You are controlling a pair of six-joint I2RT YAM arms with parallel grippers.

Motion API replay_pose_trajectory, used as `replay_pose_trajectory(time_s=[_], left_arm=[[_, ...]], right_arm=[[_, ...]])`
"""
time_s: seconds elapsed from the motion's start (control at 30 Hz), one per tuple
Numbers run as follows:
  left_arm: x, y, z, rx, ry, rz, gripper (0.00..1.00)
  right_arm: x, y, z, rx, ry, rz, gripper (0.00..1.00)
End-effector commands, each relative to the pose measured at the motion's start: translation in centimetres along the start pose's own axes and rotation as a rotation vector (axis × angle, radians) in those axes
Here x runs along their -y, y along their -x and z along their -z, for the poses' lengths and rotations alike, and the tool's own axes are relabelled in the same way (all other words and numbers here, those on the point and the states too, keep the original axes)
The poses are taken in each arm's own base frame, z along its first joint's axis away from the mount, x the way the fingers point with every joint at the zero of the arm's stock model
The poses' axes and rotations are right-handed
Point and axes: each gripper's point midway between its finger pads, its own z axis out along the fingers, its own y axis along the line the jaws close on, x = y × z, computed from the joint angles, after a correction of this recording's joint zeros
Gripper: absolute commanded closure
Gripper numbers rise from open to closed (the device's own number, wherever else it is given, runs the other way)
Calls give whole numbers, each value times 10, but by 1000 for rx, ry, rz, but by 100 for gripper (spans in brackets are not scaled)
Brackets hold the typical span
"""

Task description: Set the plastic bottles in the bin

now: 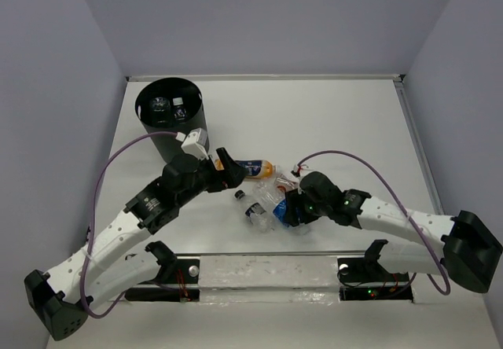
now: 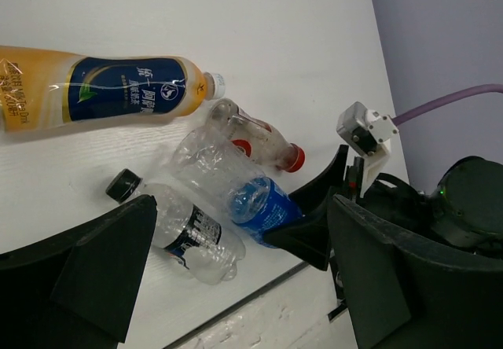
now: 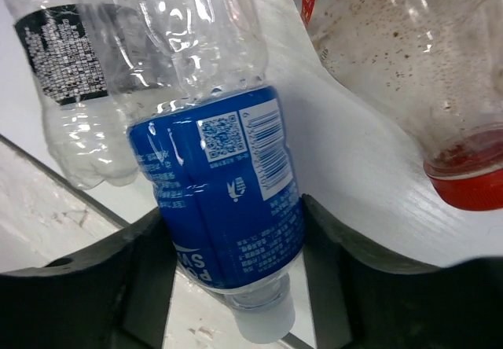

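Two small bottles (image 1: 169, 107) already sit inside the black bin (image 1: 189, 121), far left on the counter (image 1: 330, 121). Four plastic bottles lie on their sides in a loose heap near the middle, between the two arms. Right pincer (image 3: 232, 231) comes in low from the right onto the blue-label bottle (image 3: 220, 200). The white-capped neck points back into the pincer and the label fills the gap. Both fingers (image 3: 94, 278) look pressed against the label, so I read it as clamped on that bottle, though the bottle rests on the counter, not yet lifted. The grip sits across the bottle's width, likely because the stiffer labelled band gives better purchase than the crumpled clear end. Just left of it, touching, lies the clear black-capped bottle (image 3: 78, 74). Just right and farther off is the grimy red-capped bottle (image 3: 409, 74), apart from the right finger. Left pincer (image 1: 229, 168) hangs with jaws wide apart, holding nothing, near the heap's left side. The orange-liquid bottle (image 1: 255, 168) lies just beyond its tips, cap toward the heap, probably its next pick. The bin stands well apart from the clamped bottle, to the far left.
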Motion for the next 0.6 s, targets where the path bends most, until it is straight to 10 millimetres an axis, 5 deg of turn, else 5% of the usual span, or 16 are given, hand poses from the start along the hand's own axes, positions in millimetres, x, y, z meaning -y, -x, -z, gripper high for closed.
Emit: replay_pose_trajectory(time_s=[0.0, 0.33, 0.57], left_arm=[[15, 6, -1, 12, -58, -1, 1], [66, 0, -8, -31, -282, 43, 1], [69, -7, -39, -35, -257, 29, 1]], right_arm=[[-21, 19, 23, 72, 86, 2, 49], [-57, 49, 80, 218, 267, 28, 50], [-82, 79, 96, 336, 373, 39, 50]])
